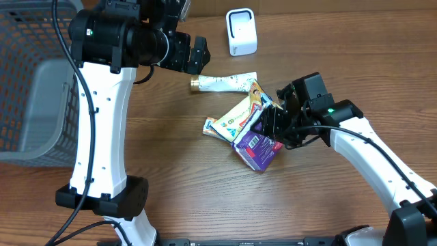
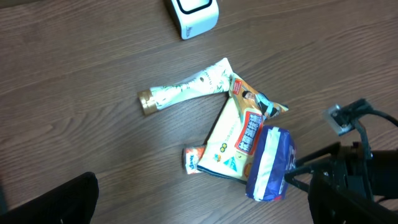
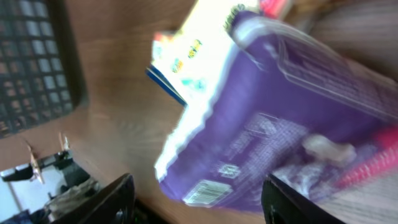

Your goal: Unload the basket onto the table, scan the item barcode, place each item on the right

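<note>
While your right gripper hangs with jaws parted over the purple packet, it lies on the table against other packets. Your left gripper is spread wide, empty.

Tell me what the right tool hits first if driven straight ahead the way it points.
The purple packet, almost at once: in the wrist view it fills the space just ahead of the right tool and its open fingers. The view is blurred, so exact depth is unclear.
</note>
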Motion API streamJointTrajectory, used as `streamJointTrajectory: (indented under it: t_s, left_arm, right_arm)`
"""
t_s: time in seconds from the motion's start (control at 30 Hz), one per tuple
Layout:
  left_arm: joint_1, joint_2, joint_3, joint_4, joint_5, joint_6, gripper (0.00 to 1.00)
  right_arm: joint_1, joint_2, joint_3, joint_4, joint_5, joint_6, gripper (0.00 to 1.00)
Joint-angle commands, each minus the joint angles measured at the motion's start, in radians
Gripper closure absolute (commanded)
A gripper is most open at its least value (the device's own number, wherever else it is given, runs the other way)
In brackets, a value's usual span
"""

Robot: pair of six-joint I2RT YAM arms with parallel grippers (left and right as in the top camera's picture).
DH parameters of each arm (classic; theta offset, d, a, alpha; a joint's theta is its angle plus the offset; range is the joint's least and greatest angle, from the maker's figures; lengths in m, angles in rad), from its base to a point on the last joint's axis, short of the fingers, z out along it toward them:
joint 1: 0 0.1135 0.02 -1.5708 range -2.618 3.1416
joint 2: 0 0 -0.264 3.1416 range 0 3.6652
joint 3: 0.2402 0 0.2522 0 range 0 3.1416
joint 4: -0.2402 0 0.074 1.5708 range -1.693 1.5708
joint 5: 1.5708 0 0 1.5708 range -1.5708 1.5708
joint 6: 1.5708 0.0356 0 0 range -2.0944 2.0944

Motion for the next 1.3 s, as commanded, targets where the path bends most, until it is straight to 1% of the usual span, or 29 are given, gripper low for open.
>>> streamJointTrajectory:
  t_s: [0.0,0.1,0.17,0.23,0.33,0.4,0.47,0.57,0.6,0.63,0.67,0.7,0.77,0.8,0.87,0.9,0.97,1.0,1.03,1.13,1.27]
  left_arm:
    - [-0.001,-0.001,-0.003,0.0,0.012,-0.006,0.0]
    - [-0.001,-0.001,-0.006,0.001,0.014,-0.006,0.0]
    - [-0.002,-0.001,-0.015,0.001,0.051,-0.006,0.0]
    - [-0.005,0.0,-0.035,0.001,0.114,-0.005,0.0]
    - [-0.016,0.003,-0.082,0.003,0.145,-0.006,0.0]
    - [-0.042,0.009,-0.175,0.022,0.2,-0.004,0.0]
    - [-0.066,0.01,-0.238,0.038,0.241,0.011,0.0]
    - [-0.132,0.01,-0.345,0.105,0.34,0.047,0.0]
    - [-0.158,0.01,-0.369,0.134,0.372,0.052,0.09]
    - [-0.184,0.011,-0.382,0.15,0.386,0.055,0.21]
    - [-0.211,0.01,-0.388,0.158,0.377,0.054,0.5]
    - [-0.227,0.01,-0.389,0.158,0.37,0.053,0.7]
    - [-0.265,0.01,-0.389,0.158,0.364,0.045,0.89]
    - [-0.276,0.01,-0.389,0.158,0.344,0.032,0.96]
    - [-0.293,0.011,-0.391,0.162,0.265,-0.031,0.96]
    - [-0.3,0.011,-0.402,0.175,0.25,-0.053,0.96]
    - [-0.304,0.011,-0.425,0.192,0.25,-0.055,0.96]
    - [-0.305,0.011,-0.45,0.209,0.251,-0.055,0.96]
    - [-0.305,0.011,-0.492,0.24,0.267,-0.063,0.96]
    - [-0.312,0.011,-0.6,0.326,0.345,-0.062,0.96]
    - [-0.336,0.011,-0.721,0.405,0.413,-0.061,0.96]
  right_arm:
    - [-0.026,-0.017,0.035,-0.106,0.048,0.001,0.96]
    - [-0.024,-0.035,0.037,-0.18,0.05,-0.006,0.96]
    - [-0.013,-0.035,0.037,-0.22,0.062,-0.006,0.96]
    - [-0.006,-0.035,0.035,-0.253,0.144,-0.005,0.95]
    - [-0.007,-0.035,0.035,-0.294,0.294,0.03,0.94]
    - [-0.015,-0.035,0.031,-0.325,0.38,0.077,0.95]
    - [-0.015,-0.035,0.015,-0.312,0.38,0.081,0.94]
    - [-0.015,-0.034,-0.032,-0.262,0.342,0.081,0.94]
    - [-0.015,-0.033,-0.052,-0.251,0.328,0.081,0.96]
    - [-0.016,-0.033,-0.057,-0.251,0.329,0.081,0.96]
    - [-0.02,-0.033,-0.063,-0.259,0.334,0.081,0.96]
    - [-0.024,-0.033,-0.063,-0.264,0.339,0.081,0.96]
    - [-0.053,-0.033,-0.063,-0.294,0.371,0.08,0.96]
    - [-0.07,-0.033,-0.063,-0.309,0.389,0.081,0.96]
    - [-0.146,-0.033,-0.063,-0.364,0.443,0.079,0.96]
    - [-0.201,-0.033,-0.063,-0.389,0.456,0.062,0.96]
    - [-0.289,-0.033,-0.063,-0.412,0.455,0.012,0.96]
    - [-0.368,-0.033,-0.063,-0.423,0.439,-0.032,0.96]
    - [-0.445,-0.033,-0.063,-0.427,0.383,-0.101,0.96]
    - [-0.57,-0.033,-0.063,-0.435,0.27,-0.221,0.96]
    - [-0.639,-0.033,-0.063,-0.446,0.259,-0.233,0.96]
